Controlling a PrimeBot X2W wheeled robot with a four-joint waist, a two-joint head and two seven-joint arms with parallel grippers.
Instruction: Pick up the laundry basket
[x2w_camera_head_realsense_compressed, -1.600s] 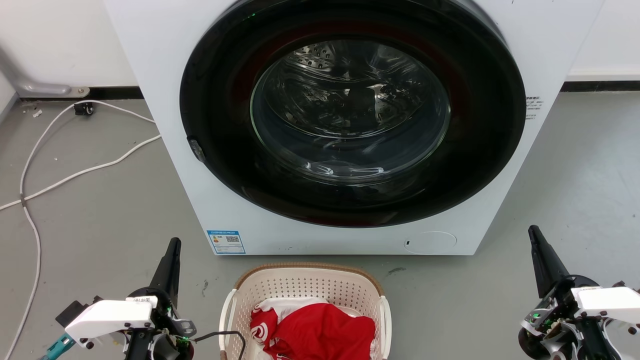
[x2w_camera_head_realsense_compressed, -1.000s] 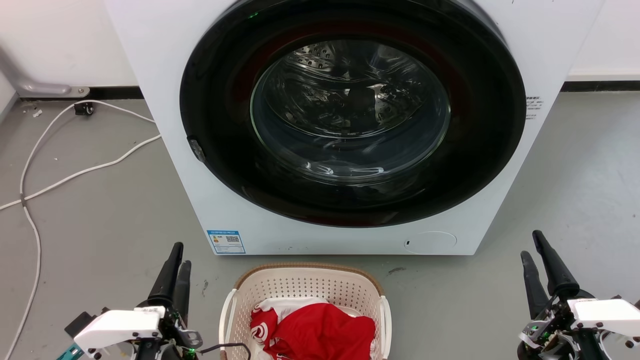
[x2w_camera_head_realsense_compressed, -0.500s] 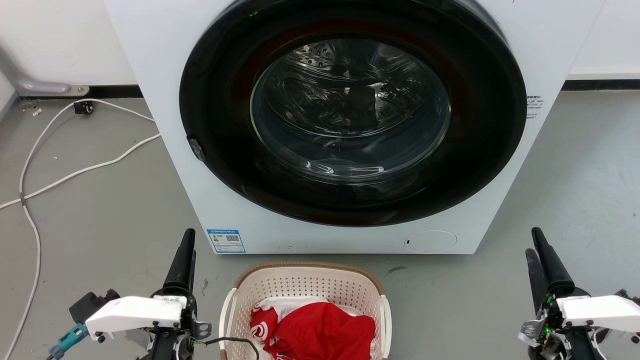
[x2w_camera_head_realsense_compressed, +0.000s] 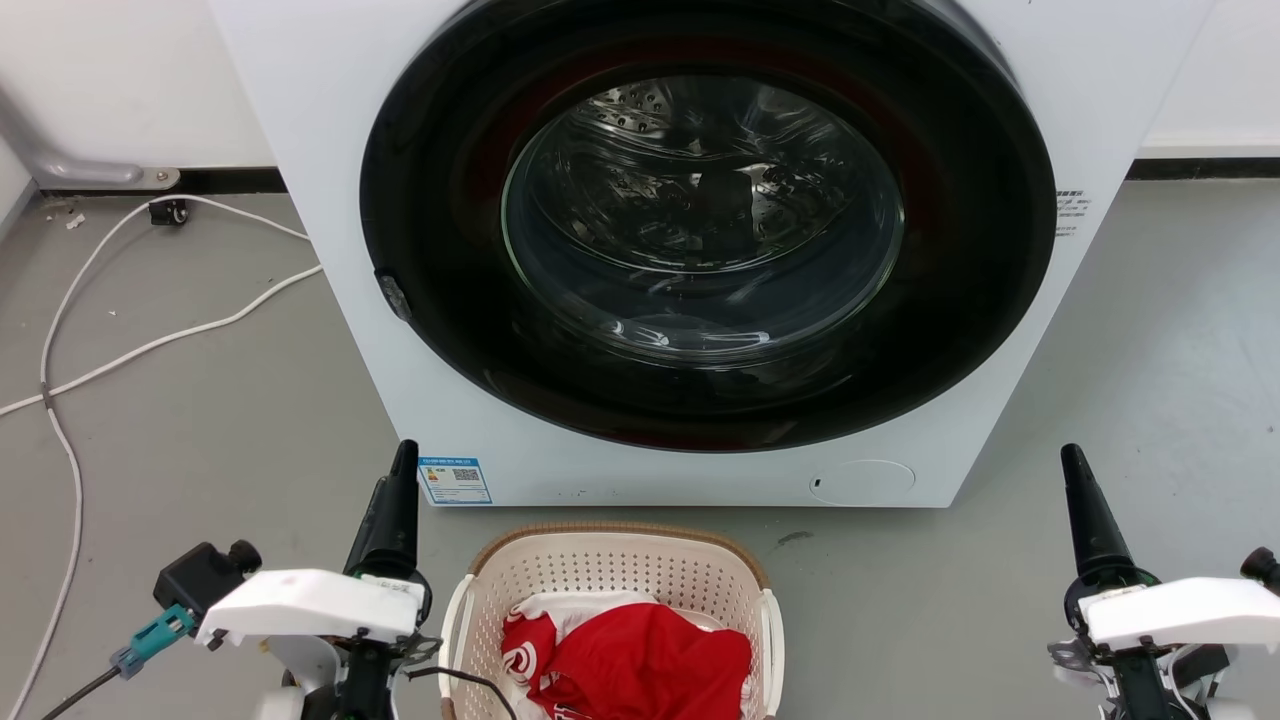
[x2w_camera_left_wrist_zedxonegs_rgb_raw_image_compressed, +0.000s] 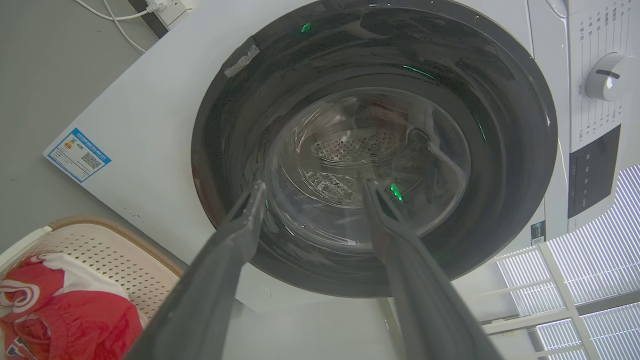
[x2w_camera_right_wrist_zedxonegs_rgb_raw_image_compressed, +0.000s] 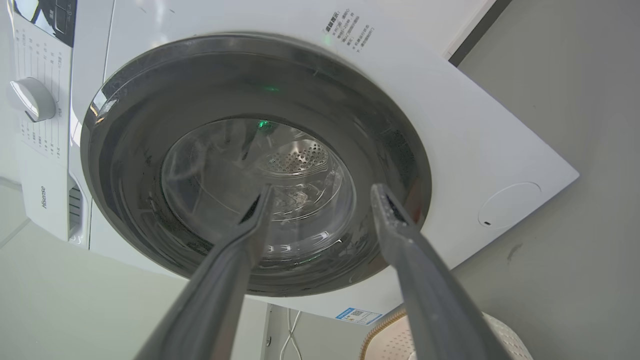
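1. Left gripper (x2w_camera_left_wrist_zedxonegs_rgb_raw_image_compressed: 314, 186): fingers parted with a clear gap and nothing between them. They point at the washing machine (x2w_camera_head_realsense_compressed: 330, 250) door, not at the target.
2. Right gripper (x2w_camera_right_wrist_zedxonegs_rgb_raw_image_compressed: 322, 189): same, fingers parted and empty, also aimed at the door glass.
3. The laundry basket (x2w_camera_head_realsense_compressed: 615, 535) sits on the floor (x2w_camera_head_realsense_compressed: 200, 450) in front of the machine. It is just beside my left gripper on its inner side and lower than the fingertips. From my right gripper it is well apart, off to that hand's inner side.
4. A red garment (x2w_camera_head_realsense_compressed: 650, 665) lies inside the basket. The white side handles, left handle (x2w_camera_head_realsense_compressed: 452, 625) and right handle (x2w_camera_head_realsense_compressed: 772, 640), are both free and neither hand touches them.
5. Progress, my read: early approach. Nothing is gripped and the basket is not lifted.
6. Left to do: drop both hands down, bring the right one in a long way, get fingers on a handle each or on the rim, close, then lift level.
7. Risk guess: the left fingers are near the basket wall and could nudge it sideways on the way down.
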